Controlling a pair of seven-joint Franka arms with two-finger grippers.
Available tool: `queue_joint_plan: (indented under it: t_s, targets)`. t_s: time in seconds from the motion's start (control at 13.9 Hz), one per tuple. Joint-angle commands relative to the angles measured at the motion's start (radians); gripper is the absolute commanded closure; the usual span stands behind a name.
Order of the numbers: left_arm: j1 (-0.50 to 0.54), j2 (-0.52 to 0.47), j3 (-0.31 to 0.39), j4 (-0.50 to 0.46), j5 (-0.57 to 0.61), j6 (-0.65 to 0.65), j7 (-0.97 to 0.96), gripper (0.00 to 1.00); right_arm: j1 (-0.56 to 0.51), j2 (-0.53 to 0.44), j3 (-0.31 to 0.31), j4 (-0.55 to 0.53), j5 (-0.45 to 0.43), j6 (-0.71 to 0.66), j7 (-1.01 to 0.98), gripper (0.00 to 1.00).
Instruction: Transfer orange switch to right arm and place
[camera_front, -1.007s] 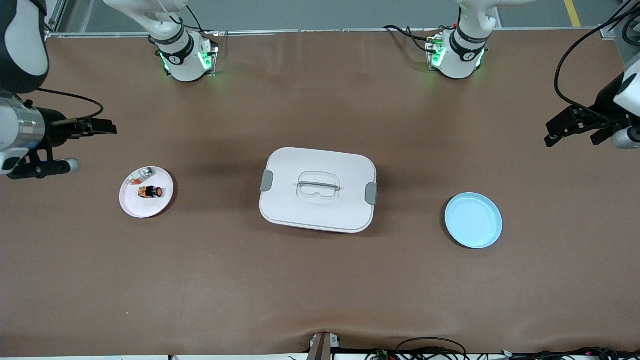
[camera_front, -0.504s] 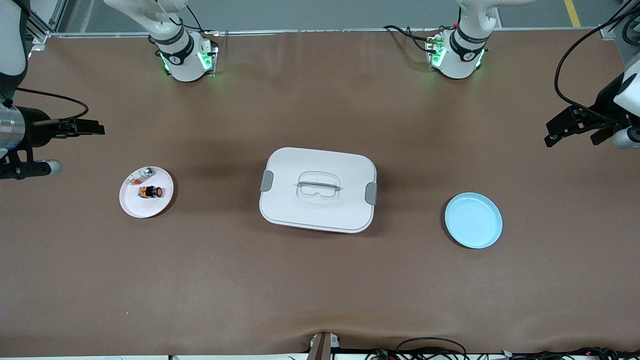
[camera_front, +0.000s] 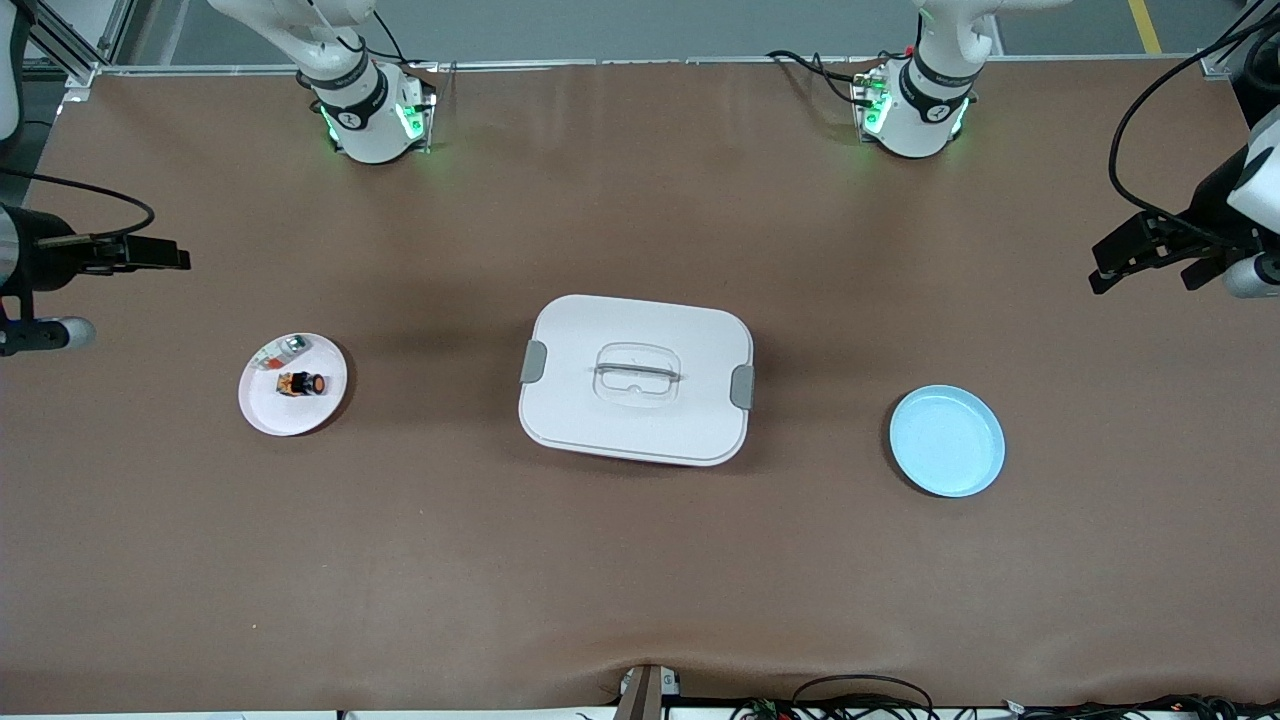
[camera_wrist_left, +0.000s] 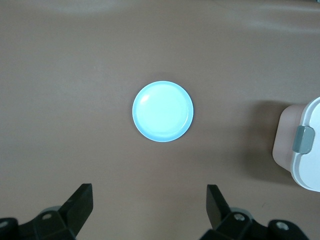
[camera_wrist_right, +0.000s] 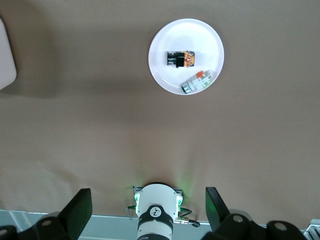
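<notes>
The orange switch (camera_front: 301, 383) (camera_wrist_right: 181, 59), a small black block with orange patches, lies on a white plate (camera_front: 262, 414) (camera_wrist_right: 161, 75) toward the right arm's end of the table. My right gripper (camera_front: 165, 258) (camera_wrist_right: 146, 197) hangs open and empty over bare table at that end, well apart from the plate. At the left arm's end my left gripper (camera_front: 1118, 262) (camera_wrist_left: 150, 195) waits open and empty over bare table beside a light blue plate (camera_front: 947, 441) (camera_wrist_left: 162, 111).
A small silver, red and white item (camera_front: 281, 351) (camera_wrist_right: 196, 81) shares the white plate. A white lidded box (camera_front: 636, 430) (camera_wrist_left: 305, 170) stands mid-table. The arm bases (camera_front: 365, 115) (camera_front: 915, 110) stand along the table's edge farthest from the front camera.
My right gripper has drawn back toward the right arm's end of the table, away from the white plate. The left arm has not moved.
</notes>
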Motion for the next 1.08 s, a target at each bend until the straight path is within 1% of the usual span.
queue_joint_plan:
  t_s: [0.0, 0.14, 0.29, 0.5, 0.86, 1.01]
  targets:
    - [0.002, 0.002, 0.000, 0.015, 0.011, -0.019, 0.018, 0.00, -0.047, -0.006, 0.009, -0.030, 0.017, 0.028, 0.007, 0.00]
    - [0.002, 0.002, 0.000, 0.015, 0.011, -0.019, 0.018, 0.00, -0.035, -0.014, 0.017, -0.028, 0.007, 0.028, 0.005, 0.00]
    - [0.002, 0.002, 0.000, 0.015, 0.011, -0.019, 0.018, 0.00, -0.015, -0.038, 0.025, -0.028, 0.020, 0.069, 0.004, 0.00]
    - [0.002, 0.004, 0.000, 0.015, 0.011, -0.019, 0.018, 0.00, 0.082, -0.071, 0.023, -0.031, 0.001, 0.100, 0.021, 0.00]
    - [0.002, 0.002, 0.000, 0.015, 0.011, -0.019, 0.018, 0.00, 0.084, -0.101, 0.021, -0.037, -0.010, 0.085, 0.186, 0.00]
    - [0.002, 0.004, 0.000, 0.015, 0.011, -0.019, 0.018, 0.00, 0.078, -0.101, 0.017, -0.051, -0.010, 0.101, 0.203, 0.00]
